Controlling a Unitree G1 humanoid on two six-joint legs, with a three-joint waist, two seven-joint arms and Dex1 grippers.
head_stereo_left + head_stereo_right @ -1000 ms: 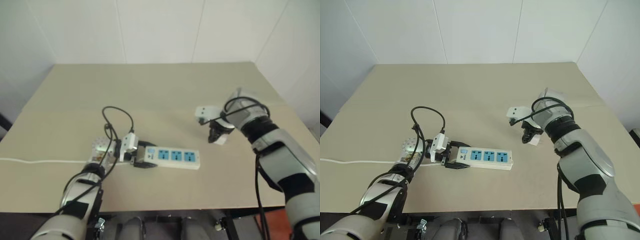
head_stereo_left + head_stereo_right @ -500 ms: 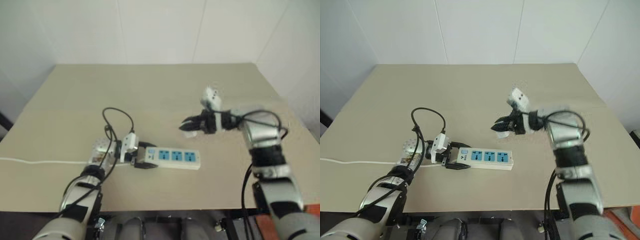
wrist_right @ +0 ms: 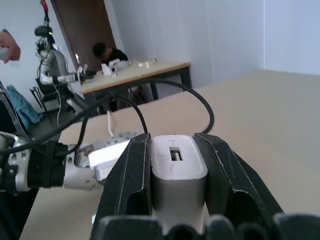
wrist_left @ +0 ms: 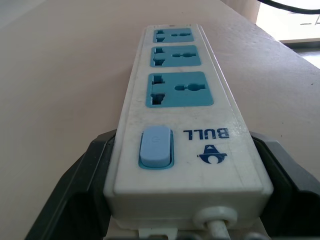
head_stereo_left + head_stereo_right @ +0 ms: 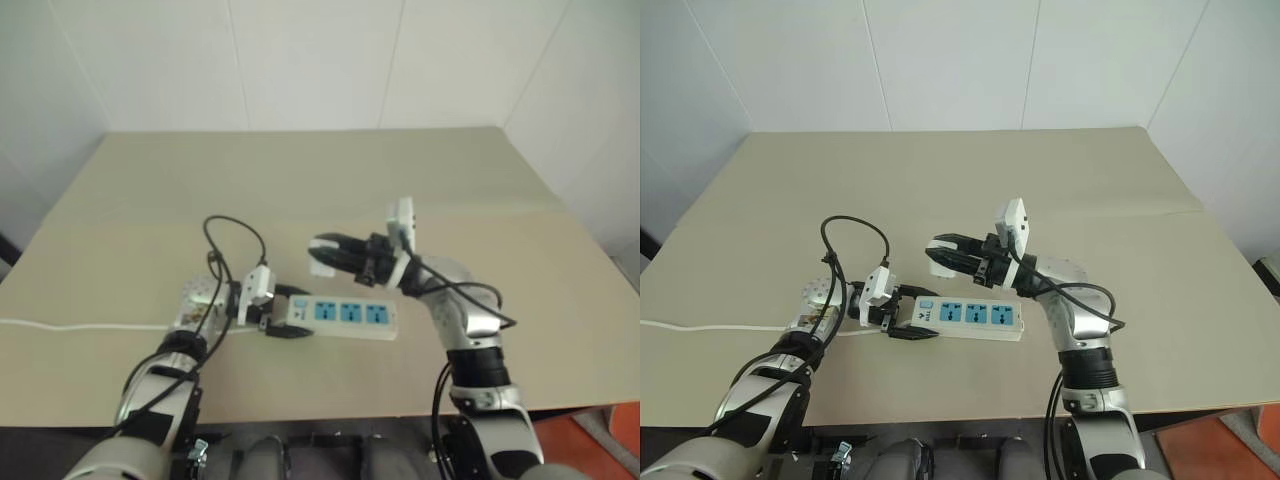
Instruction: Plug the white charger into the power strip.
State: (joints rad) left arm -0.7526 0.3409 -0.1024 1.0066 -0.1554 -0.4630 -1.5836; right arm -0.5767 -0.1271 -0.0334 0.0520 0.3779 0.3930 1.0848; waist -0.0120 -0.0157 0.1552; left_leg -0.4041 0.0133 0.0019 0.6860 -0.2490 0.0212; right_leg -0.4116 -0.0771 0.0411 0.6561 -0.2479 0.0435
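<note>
Counter [image 5: 330,180]: beige, set against white walls.

Strip [image 5: 345,316]: long white bar lying flat on the near middle of the counter, three blue sockets in a row facing up, all three free. A pale blue switch [image 4: 156,146] and a printed mark sit at its left end. A thin white cord [image 5: 80,324] runs from that end to the counter's left edge.

Left hand [image 5: 285,315]: black fingers closed on the strip's switch end, one finger along each long side (the left wrist view shows both touching the white casing). The strip rests on the counter in this grip. A looped black cable [image 5: 235,240] rises behind this wrist.

Right hand [image 5: 938,256]: raised above the counter, pointing to the left, fingers clamped on the charger. It hangs above and just behind the strip's left end, clear of it.

Charger [image 3: 177,167]: small white block held between the two black fingers, its end face with a small slot showing in the right wrist view. It is in the air, near the strip, in no socket.

Background, right wrist view: another table, a person seated at it, a second robot
</note>
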